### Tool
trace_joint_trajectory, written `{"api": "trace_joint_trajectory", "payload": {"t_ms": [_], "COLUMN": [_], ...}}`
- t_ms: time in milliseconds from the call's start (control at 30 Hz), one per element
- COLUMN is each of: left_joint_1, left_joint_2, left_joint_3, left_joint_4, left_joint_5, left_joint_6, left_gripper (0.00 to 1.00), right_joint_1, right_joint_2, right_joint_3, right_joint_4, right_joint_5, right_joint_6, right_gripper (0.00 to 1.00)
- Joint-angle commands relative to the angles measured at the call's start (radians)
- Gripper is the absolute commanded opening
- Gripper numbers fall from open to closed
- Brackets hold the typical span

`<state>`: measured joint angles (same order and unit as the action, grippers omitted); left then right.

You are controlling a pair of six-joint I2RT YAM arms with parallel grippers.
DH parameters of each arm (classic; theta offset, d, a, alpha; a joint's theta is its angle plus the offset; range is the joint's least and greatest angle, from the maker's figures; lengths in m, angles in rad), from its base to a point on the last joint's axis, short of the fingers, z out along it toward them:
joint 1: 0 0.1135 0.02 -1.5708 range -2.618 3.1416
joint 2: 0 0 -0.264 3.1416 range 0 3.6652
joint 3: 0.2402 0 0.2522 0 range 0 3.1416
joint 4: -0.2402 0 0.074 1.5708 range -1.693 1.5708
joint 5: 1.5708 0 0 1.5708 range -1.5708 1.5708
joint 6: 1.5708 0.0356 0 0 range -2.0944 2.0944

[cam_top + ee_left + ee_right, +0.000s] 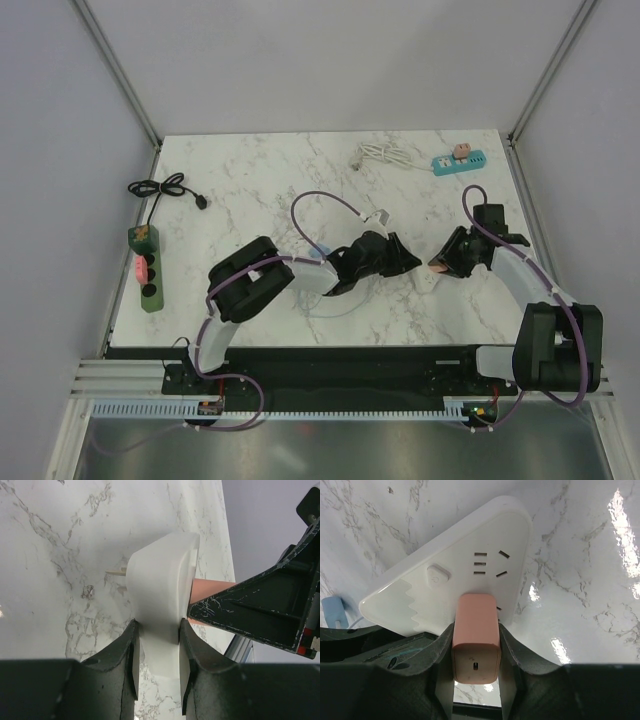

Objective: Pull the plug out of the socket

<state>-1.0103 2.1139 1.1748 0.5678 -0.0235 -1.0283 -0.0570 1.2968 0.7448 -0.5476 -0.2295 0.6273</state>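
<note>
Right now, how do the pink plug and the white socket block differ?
The pink plug is a small rounded block; the white socket block is much wider, flat, roughly triangular. The plug's end shows one small port; the socket block's face has slots and a button. The right gripper clamps the plug; the left gripper clamps the socket block. Shared: both are gripped, and the plug looks seated in the block.

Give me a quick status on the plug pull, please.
Left gripper shut on white socket. Right gripper shut on pink plug. Plug seated, not yet out. Nothing blocking.
</note>
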Motion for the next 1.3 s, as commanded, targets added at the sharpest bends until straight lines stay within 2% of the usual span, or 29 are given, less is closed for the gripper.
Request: {"api": "trace_joint_trajectory", "payload": {"t_ms": [0,100,233,267,333,433,500,567,667,800,833,933,967,1000,1033,1133,1267], "left_joint_1": [0.012,0.010,0.010,0.012,0.013,0.016,0.019,0.019,0.018,0.018,0.016,0.016,0.016,0.016,0.016,0.018,0.016], "left_joint_2": [-0.015,0.000,0.011,0.011,0.012,0.027,0.037,0.055,0.063,0.066,0.064,0.067,0.066,0.066,0.069,0.070,0.078], "left_joint_3": [0.009,0.039,0.066,0.068,0.069,0.095,0.120,0.155,0.167,0.167,0.169,0.171,0.171,0.169,0.169,0.169,0.180], "left_joint_4": [-0.157,-0.198,-0.235,-0.240,-0.246,-0.281,-0.310,-0.347,-0.353,-0.350,-0.352,-0.348,-0.348,-0.345,-0.345,-0.339,-0.347], "left_joint_5": [-0.162,-0.164,-0.165,-0.165,-0.167,-0.162,-0.159,-0.151,-0.142,-0.141,-0.141,-0.138,-0.136,-0.135,-0.133,-0.127,-0.125], "left_joint_6": [0.028,0.013,0.007,0.004,-0.004,-0.016,-0.021,-0.023,-0.026,-0.027,-0.026,-0.019,-0.019,-0.019,-0.019,-0.022,-0.024], "left_gripper": [0.02,0.02,0.02,0.02,0.02,0.02,0.02,0.02,0.02,0.02,0.02,0.02,0.02,0.02,0.02,0.02,0.02], "right_joint_1": [-0.020,-0.033,-0.085,-0.114,-0.132,-0.132,-0.132,-0.132,-0.132,-0.119,-0.119,-0.121,-0.121,-0.121,-0.121,-0.122,-0.121], "right_joint_2": [-0.011,-0.013,-0.016,-0.013,-0.004,-0.051,-0.076,-0.090,-0.074,-0.112,-0.120,-0.062,-0.060,-0.065,-0.094,-0.131,-0.145], "right_joint_3": [0.079,0.097,0.102,0.100,0.100,0.110,0.110,0.104,0.085,0.085,0.080,0.064,0.053,0.054,0.059,0.085,0.119], "right_joint_4": [-0.040,-0.061,-0.069,-0.066,-0.071,-0.110,-0.126,-0.132,-0.114,-0.135,-0.133,-0.104,-0.097,-0.098,-0.115,-0.152,-0.183], "right_joint_5": [0.032,-0.002,-0.120,-0.198,-0.222,-0.023,0.050,0.041,-0.094,0.051,0.042,-0.167,-0.174,-0.147,-0.023,0.111,0.134], "right_joint_6": [-0.078,-0.109,-0.135,-0.136,-0.141,-0.156,-0.159,-0.155,-0.141,-0.147,-0.152,-0.143,-0.140,-0.138,-0.140,-0.159,-0.170], "right_gripper": [0.29,0.25,0.18,0.17,0.10,0.09,0.08,0.08,0.06,0.04,0.03,0.00,0.00,0.00,0.00,0.00,0.00]}}
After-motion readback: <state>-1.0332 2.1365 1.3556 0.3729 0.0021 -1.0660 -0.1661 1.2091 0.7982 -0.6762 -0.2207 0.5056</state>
